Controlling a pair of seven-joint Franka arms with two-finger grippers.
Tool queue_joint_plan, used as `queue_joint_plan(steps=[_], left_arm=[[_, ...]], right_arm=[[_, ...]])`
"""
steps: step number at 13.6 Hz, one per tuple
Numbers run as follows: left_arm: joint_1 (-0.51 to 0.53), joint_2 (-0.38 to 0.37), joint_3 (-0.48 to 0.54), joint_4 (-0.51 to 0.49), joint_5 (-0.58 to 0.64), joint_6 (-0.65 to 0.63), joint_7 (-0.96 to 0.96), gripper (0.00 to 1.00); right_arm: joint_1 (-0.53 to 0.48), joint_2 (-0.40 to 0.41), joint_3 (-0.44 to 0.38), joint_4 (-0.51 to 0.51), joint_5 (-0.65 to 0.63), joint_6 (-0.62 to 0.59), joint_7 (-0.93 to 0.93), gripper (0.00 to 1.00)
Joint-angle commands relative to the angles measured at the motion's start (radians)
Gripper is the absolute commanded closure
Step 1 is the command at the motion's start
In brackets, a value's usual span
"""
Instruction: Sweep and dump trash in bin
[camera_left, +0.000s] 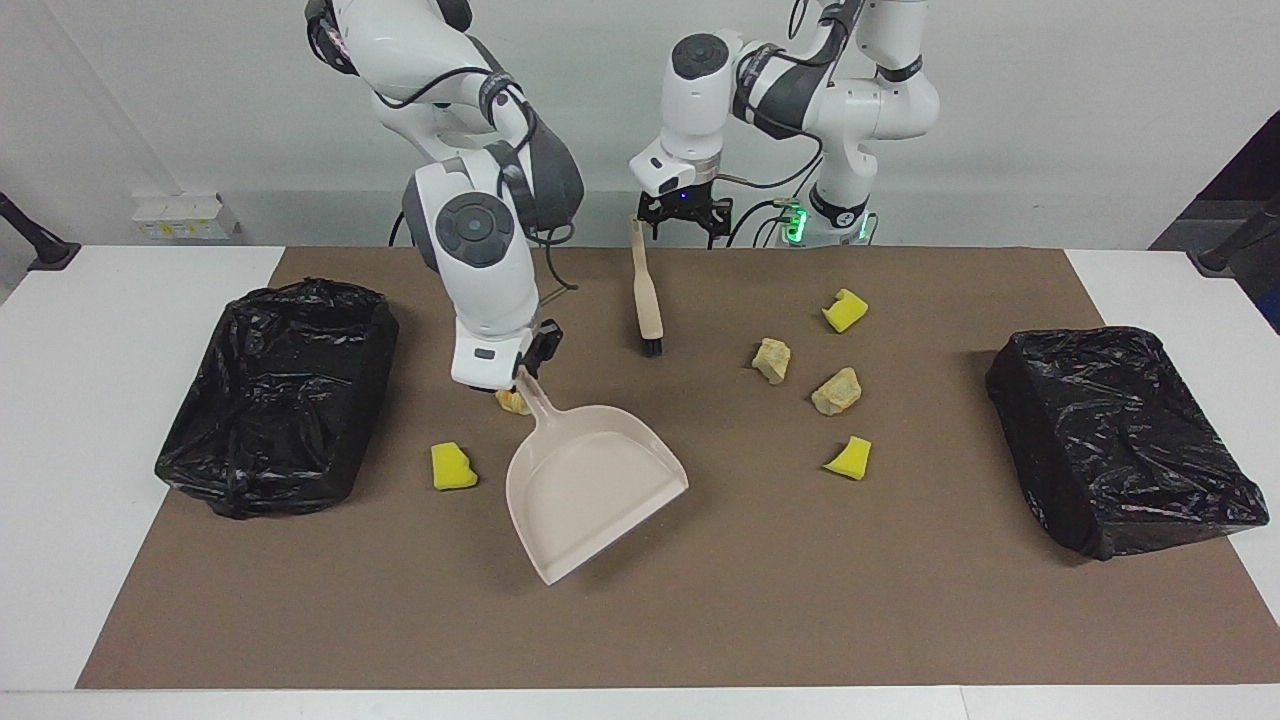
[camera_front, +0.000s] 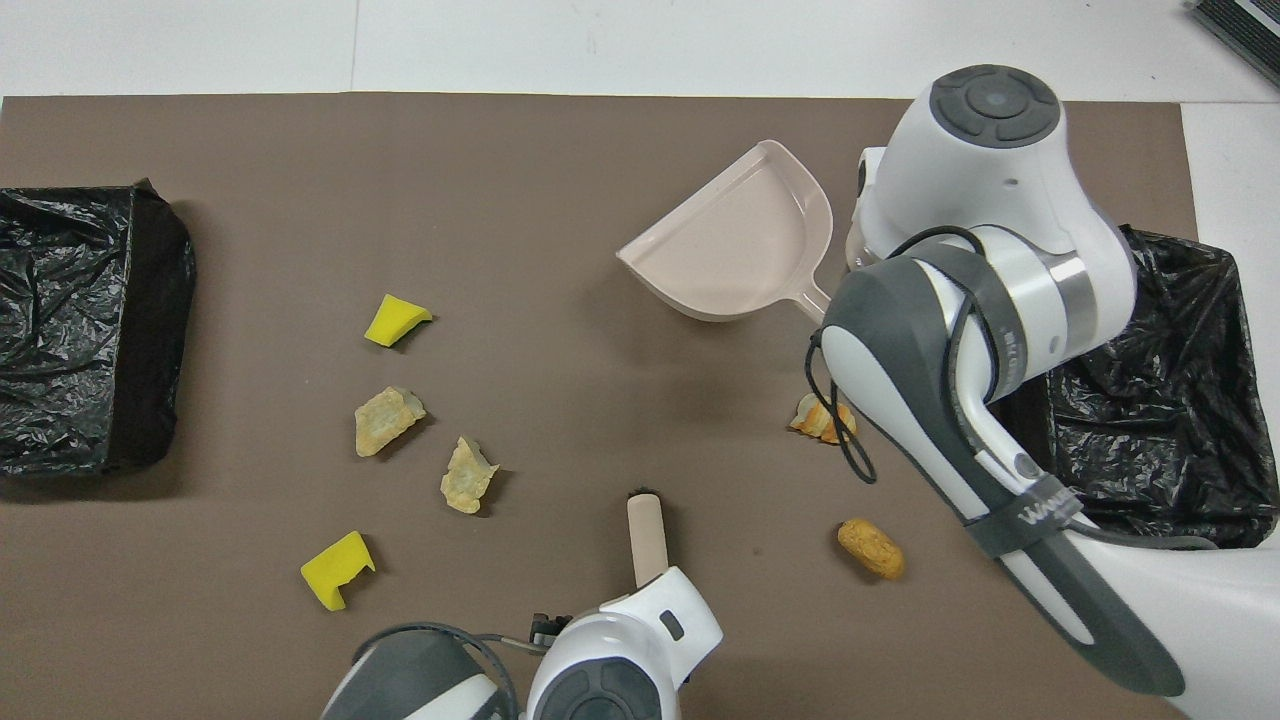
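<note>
Bright even light, soft shadows

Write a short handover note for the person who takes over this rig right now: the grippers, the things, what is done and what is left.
Right gripper: shut on the handle of the dustpan, which is empty.
Left gripper: open, over the handle end of the brush, which lies on the mat.
Trash: all seven scraps lie on the mat. The bread roll, sliced bread piece and one yellow sponge chunk are toward the right arm's end. Two tan lumps and two more sponge chunks are toward the left arm's end.
Bins: one at each end of the table.
Done: dustpan picked up.
Left: grasp the brush, sweep, dump.
</note>
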Motion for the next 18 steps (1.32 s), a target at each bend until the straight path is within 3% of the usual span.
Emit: queue_joint_plan(steps=[1, 4, 7, 8, 9, 10, 12, 13, 16, 18], left_arm=[[-0.024, 0.078, -0.028, -0.03, -0.023, 0.085, -0.073, 0.0], [-0.047, 0.161, -0.03, -0.062, -0.023, 0.233, -0.136, 0.0], [-0.069, 0.175, -0.037, -0.067, -0.023, 0.228, -0.159, 0.02], [-0.069, 0.176, -0.037, -0.067, -0.023, 0.225, -0.162, 0.07], [-0.07, 0.182, -0.037, -0.067, -0.023, 0.225, -0.165, 0.15], [-0.069, 0.189, -0.037, -0.067, -0.023, 0.222, -0.162, 0.3], [-0.069, 0.193, -0.036, -0.067, -0.023, 0.216, -0.159, 0.71], [-0.069, 0.193, -0.037, -0.067, -0.023, 0.205, -0.154, 0.83], [-0.069, 0.192, -0.036, -0.059, -0.023, 0.147, -0.147, 1.0], [-0.058, 0.178, -0.03, -0.039, -0.021, 0.088, -0.142, 1.0]], right_arm=[[-0.049, -0.034, 0.017, -0.059, -0.1, -0.013, -0.252, 1.0], [-0.038, -0.069, 0.019, -0.114, -0.204, -0.004, -0.425, 1.0], [-0.038, -0.116, 0.02, -0.2, -0.235, 0.03, -0.53, 1.0], [-0.036, -0.136, 0.02, -0.226, -0.235, 0.033, -0.532, 1.0], [-0.033, -0.144, 0.022, -0.238, -0.235, 0.033, -0.536, 1.0], [-0.027, -0.152, 0.024, -0.252, -0.235, 0.035, -0.538, 1.0], [0.005, -0.17, 0.024, -0.271, -0.234, 0.035, -0.538, 1.0], [0.013, -0.173, 0.024, -0.278, -0.235, 0.035, -0.538, 1.0], [0.01, -0.192, 0.024, -0.315, -0.234, 0.067, -0.574, 1.0], [0.011, -0.201, 0.024, -0.338, -0.234, 0.11, -0.604, 1.0]])
